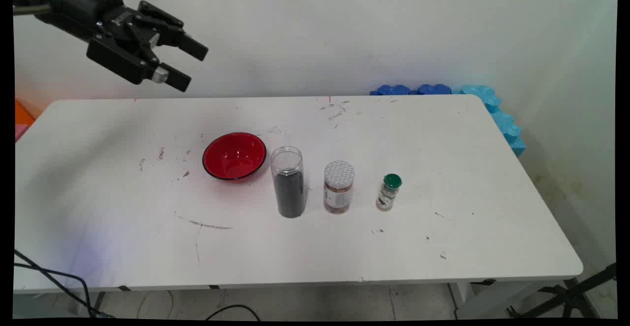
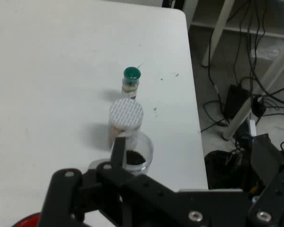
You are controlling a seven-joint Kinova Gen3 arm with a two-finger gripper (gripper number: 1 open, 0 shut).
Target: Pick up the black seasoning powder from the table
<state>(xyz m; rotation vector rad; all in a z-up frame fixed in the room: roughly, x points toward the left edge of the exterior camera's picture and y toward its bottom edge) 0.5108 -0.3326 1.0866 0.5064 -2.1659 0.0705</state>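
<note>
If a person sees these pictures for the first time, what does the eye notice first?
Probably the red bowl, left of centre on the white table. To its right stand a lidless clear jar of dark grains, a white-capped jar and a small green-capped bottle. The black hand hangs open, high at upper left.

Bright even light; soft shadow over table (image 1: 74,178) left side; hand view slightly soft.

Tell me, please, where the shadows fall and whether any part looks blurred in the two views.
Main view: a broad soft shadow covers the table's left part; the jars are sharp. Hand view: the hand's linkage is soft at the bottom, and the white-lidded jar casts a faint shadow leftward.
</note>
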